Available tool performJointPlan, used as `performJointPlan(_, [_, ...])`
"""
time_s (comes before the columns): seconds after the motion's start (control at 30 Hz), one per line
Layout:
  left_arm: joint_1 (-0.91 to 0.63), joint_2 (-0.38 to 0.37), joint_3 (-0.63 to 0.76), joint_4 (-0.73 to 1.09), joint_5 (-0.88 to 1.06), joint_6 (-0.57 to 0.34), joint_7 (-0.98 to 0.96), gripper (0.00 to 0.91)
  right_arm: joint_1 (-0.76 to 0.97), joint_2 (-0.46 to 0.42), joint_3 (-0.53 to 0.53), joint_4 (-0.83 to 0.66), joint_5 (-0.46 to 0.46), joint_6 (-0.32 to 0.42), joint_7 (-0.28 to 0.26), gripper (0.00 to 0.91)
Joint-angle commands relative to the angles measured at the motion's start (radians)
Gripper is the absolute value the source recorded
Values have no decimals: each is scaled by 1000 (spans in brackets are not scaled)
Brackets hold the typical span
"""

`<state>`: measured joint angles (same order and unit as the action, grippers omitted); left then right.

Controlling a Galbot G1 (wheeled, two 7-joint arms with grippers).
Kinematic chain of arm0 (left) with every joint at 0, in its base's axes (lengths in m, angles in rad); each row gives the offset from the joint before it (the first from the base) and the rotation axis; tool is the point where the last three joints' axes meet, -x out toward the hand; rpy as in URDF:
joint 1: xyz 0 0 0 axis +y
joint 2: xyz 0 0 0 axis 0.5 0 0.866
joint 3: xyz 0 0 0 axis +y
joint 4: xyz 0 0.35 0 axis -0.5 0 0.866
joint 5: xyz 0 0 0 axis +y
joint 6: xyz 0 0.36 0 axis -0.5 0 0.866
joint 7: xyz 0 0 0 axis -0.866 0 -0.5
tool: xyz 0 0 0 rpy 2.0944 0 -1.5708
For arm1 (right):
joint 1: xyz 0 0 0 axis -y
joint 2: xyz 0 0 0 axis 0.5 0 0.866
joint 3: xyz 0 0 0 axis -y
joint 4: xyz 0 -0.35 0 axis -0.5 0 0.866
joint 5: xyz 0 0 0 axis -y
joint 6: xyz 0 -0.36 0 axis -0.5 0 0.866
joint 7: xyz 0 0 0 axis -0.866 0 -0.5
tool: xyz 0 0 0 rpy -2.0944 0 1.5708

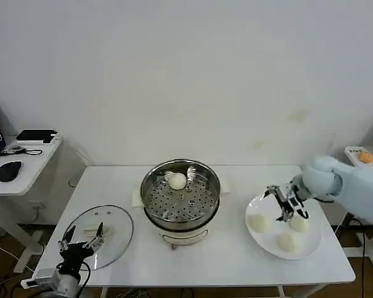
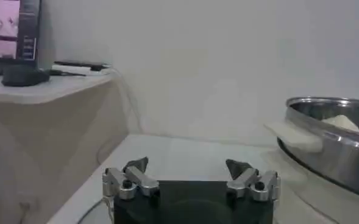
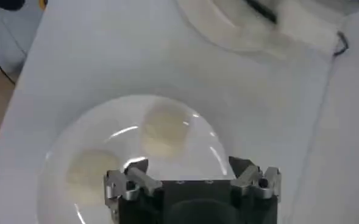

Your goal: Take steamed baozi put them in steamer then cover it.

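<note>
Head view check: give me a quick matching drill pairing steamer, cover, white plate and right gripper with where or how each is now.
Things:
1. steamer
2. cover
3. white plate
4. right gripper

States:
A. open, over the plate
B. holds three baozi
C. holds one baozi
D. flat on the table, by the left gripper

Pairs: 1-C, 2-D, 3-B, 4-A

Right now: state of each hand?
Left hand: open, empty, over the cover.
Right hand: open, empty, above the plate of baozi.
</note>
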<state>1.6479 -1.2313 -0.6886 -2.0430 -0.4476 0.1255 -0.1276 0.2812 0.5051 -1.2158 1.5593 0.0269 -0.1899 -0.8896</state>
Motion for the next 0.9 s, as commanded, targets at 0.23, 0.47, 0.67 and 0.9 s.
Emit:
performJointPlan(0.23, [15,-9,-1,-2,11,-1,3,907,-247,55,158,-111,-36,-26,16,907])
performJointPlan(0.47, [14,-9,-2,-1,12,0,2,907,-293,110,207,-174,-48,-18,24,907])
performJointPlan(0.67, [12,-11,-3,5,14,0,2,907,-305,149,228,-202,-55,-17,42,826])
performJointPlan(0.9, [13,-17,-2,4,15,-1,2,907,-291,153,223,-199,-53,-34,27,725])
